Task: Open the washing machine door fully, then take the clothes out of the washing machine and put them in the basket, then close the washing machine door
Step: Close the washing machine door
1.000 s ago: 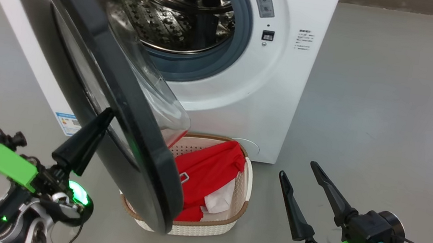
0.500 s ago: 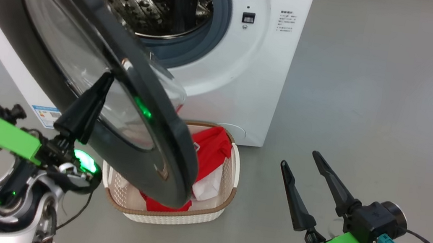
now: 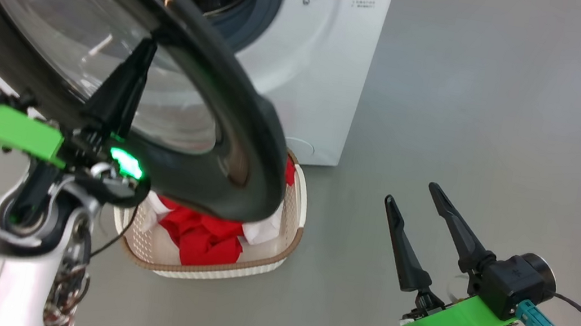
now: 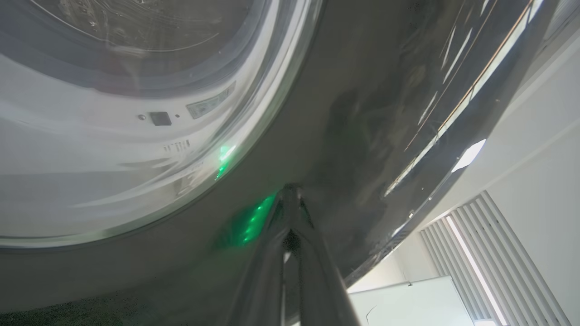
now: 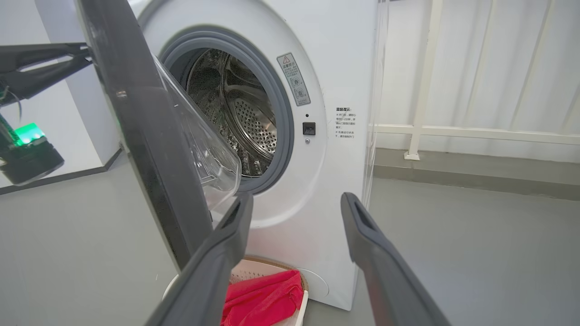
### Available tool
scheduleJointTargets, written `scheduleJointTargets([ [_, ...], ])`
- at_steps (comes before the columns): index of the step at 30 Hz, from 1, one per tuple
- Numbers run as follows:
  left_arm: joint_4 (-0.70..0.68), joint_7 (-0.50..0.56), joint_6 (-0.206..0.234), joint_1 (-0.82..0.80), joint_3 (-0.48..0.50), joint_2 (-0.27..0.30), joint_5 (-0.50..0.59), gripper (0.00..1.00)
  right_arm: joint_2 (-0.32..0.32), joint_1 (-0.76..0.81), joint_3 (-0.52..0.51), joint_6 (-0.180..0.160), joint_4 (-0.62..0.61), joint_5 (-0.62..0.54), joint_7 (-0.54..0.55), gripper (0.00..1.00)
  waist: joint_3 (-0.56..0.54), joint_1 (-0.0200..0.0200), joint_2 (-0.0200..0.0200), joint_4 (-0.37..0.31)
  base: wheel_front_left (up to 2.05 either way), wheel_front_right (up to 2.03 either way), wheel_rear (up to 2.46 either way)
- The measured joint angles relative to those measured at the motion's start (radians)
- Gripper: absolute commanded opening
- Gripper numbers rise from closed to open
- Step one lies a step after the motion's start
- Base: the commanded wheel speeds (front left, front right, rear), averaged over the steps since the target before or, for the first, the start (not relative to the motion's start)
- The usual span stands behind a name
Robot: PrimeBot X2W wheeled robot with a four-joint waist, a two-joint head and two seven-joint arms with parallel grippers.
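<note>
Left gripper point(image 4: 290, 194), fingers pressed together, tip apparently touching the washing machine door point(image 3: 254, 141) rim. Push steadily, don't slip onto glass. Right gripper point(image 3: 412, 194), fingers wide: hold clear.

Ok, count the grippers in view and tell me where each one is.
2. The left gripper, shut, touches the black rim of the washing machine door. The right gripper hangs open over the floor, right of the basket.
</note>
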Motion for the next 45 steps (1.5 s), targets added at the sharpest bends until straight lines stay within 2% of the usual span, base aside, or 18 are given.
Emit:
scheduleJointTargets([
  [9,0.095,-0.056,-0.041,-0.132,-0.046,-0.005,-0.013,0.00,0.000,-0.020,-0.002,0.000,-0.007,-0.003,0.000,1.00,0.060,0.0000,0.0000,-0.016,0.00,0.00,0.00],
  [16,0.182,-0.080,-0.042,-0.241,-0.063,-0.010,-0.041,0.00,0.000,-0.049,-0.003,0.000,-0.011,-0.012,0.000,1.00,0.110,0.0000,0.0000,-0.021,0.00,0.00,0.00],
  [20,0.231,-0.090,-0.063,-0.289,-0.070,-0.012,-0.043,0.00,0.000,-0.056,-0.001,0.000,-0.014,-0.012,0.000,1.00,0.132,0.0000,0.0000,-0.024,0.00,0.00,0.00],
  [33,0.361,-0.108,-0.102,-0.398,-0.067,-0.011,-0.039,0.00,0.000,-0.078,0.017,0.000,-0.008,-0.022,0.000,1.00,0.163,0.0000,0.0000,-0.053,0.00,0.00,0.00],
  [45,0.422,-0.108,-0.121,-0.445,-0.046,0.002,-0.025,0.00,0.000,-0.079,0.023,0.000,-0.008,-0.022,0.000,1.00,0.175,0.0000,0.0000,-0.099,0.00,0.00,0.00],
])
